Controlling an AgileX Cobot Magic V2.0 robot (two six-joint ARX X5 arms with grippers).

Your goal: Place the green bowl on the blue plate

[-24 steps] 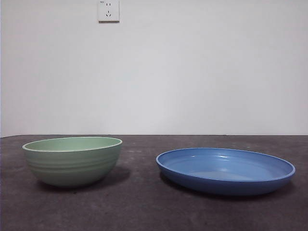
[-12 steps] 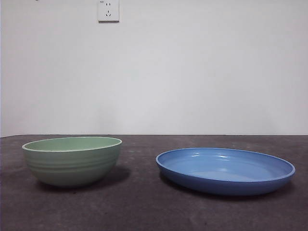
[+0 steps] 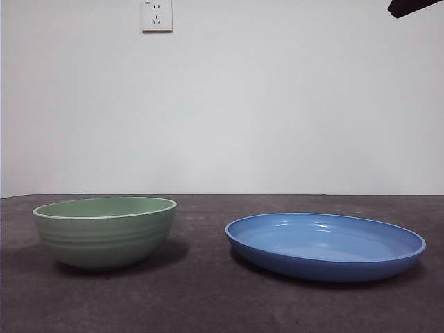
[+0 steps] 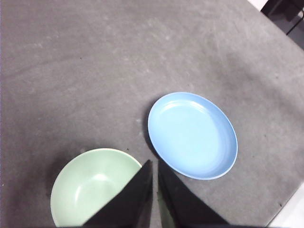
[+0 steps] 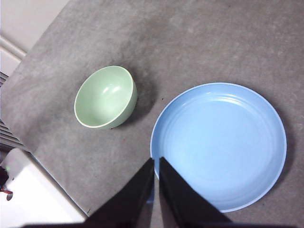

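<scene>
- Now showing as a black tip (image 3: 415, 7) at upper right of the front view, absent a moment ago.
- Suggesting an approach just starting.
- Sitting untouched: bowl (image 3: 105, 232) lower left, plate (image 3: 325, 245) lower right, apart.
- Hovering high with jaws nearly closed, holding nothing: left gripper (image 4: 154, 168), right gripper (image 5: 156, 167).

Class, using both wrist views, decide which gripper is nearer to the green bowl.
Left. The left gripper hangs high over the rim of the green bowl, jaws nearly closed. The right gripper hangs over the edge of the blue plate, farther from the bowl.
</scene>
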